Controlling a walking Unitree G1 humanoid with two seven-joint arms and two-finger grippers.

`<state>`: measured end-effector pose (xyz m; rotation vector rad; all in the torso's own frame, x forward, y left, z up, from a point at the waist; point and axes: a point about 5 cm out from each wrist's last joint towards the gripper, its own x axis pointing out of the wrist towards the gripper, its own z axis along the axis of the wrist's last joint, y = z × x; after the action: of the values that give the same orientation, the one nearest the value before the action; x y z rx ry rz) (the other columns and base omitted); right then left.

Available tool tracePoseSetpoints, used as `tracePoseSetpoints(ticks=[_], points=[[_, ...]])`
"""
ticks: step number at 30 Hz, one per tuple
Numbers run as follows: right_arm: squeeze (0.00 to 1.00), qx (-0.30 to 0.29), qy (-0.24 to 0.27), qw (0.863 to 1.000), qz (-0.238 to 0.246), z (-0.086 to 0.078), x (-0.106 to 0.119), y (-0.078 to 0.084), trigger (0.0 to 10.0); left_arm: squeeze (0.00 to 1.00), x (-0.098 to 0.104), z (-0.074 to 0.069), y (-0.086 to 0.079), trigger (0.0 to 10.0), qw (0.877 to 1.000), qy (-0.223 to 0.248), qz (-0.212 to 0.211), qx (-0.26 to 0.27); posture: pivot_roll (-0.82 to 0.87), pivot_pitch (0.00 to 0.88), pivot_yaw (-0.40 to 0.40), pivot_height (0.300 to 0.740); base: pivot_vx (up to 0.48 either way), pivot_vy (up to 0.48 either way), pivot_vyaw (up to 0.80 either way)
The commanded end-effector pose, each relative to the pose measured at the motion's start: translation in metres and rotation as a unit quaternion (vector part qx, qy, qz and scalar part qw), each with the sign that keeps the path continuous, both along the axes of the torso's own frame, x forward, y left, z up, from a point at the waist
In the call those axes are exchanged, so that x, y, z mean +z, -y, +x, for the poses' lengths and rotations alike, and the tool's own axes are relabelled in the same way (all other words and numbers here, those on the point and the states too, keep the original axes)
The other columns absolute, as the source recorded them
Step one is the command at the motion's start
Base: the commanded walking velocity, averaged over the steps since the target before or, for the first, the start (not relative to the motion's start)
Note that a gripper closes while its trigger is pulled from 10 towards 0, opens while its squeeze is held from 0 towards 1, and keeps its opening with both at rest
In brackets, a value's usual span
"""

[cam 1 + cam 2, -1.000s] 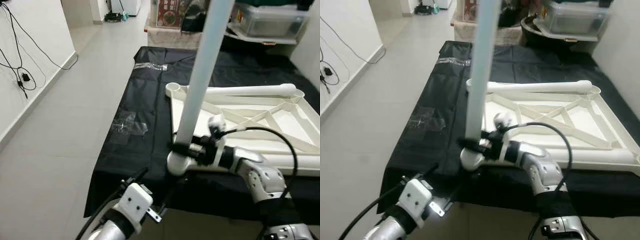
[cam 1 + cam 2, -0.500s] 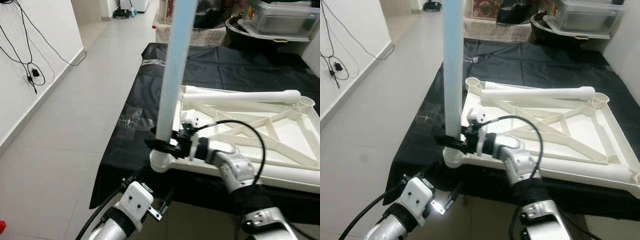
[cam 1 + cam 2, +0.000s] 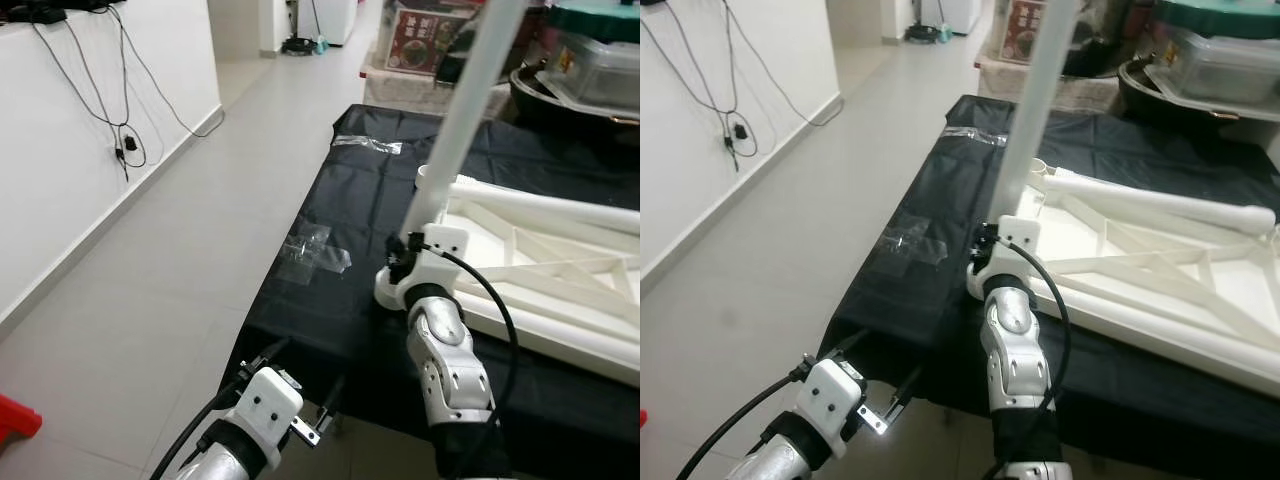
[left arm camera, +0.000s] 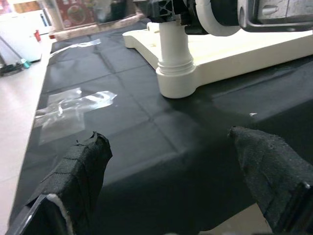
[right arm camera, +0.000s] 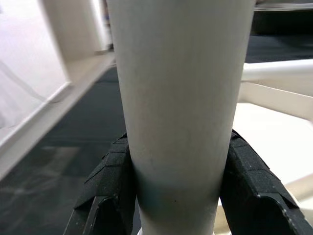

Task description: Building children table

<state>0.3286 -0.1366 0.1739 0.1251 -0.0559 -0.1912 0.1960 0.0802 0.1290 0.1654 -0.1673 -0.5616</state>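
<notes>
A white table leg stands in the corner socket of the upside-down white table top, leaning a little in the head views. My right gripper is shut on the leg just above the socket. In the right wrist view the leg sits between both black fingers. A second leg lies across the far side of the table top. My left gripper is open, low in front of the black-covered surface, facing the socket with nothing between its fingers.
A black cloth covers the low surface, its edge hanging down near me. Clear tape patches stick to it. Grey tiled floor lies to the left, with a white wall and hanging cables. Boxes and bins stand at the back.
The whole view has swung, so the camera has turned a little to the left. My right gripper stays shut on the leg at the socket. The left arm hangs as before.
</notes>
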Motion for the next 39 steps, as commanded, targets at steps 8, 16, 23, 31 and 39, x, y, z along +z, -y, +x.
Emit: tracePoseSetpoints(ticks=[8,16,23,31,39], points=[[1.0,0.064,-0.009,0.997,0.037,0.001,-0.018,-0.025,10.0,0.0,-0.005,-0.001,0.0,10.0,1.0,-0.011,0.006,-0.001,0.09,0.144,-0.046,0.74,0.0,0.0,0.0],[0.0,0.218,0.06,0.971,0.083,0.016,0.006,-0.019,10.0,0.0,-0.005,-0.001,0.0,10.0,1.0,-0.011,0.005,0.0,0.09,0.148,-0.045,0.74,0.0,0.0,0.0],[0.0,0.504,0.02,0.862,0.052,0.009,0.009,-0.013,10.0,0.0,-0.005,-0.001,0.0,10.0,1.0,-0.012,0.005,-0.001,0.09,0.144,-0.051,0.74,0.0,0.0,0.0],[0.0,0.694,-0.017,0.72,-0.003,-0.007,0.005,-0.019,10.0,0.0,-0.006,-0.002,0.0,10.0,1.0,-0.012,0.006,0.001,0.1,0.138,-0.054,0.74,0.0,0.0,0.0],[0.0,0.707,-0.008,0.707,-0.011,-0.003,0.004,-0.03,0.0,0.0,-0.007,-0.003,0.0,10.0,1.0,-0.017,0.006,-0.001,0.1,0.126,-0.052,0.74,0.0,0.0,0.0]])
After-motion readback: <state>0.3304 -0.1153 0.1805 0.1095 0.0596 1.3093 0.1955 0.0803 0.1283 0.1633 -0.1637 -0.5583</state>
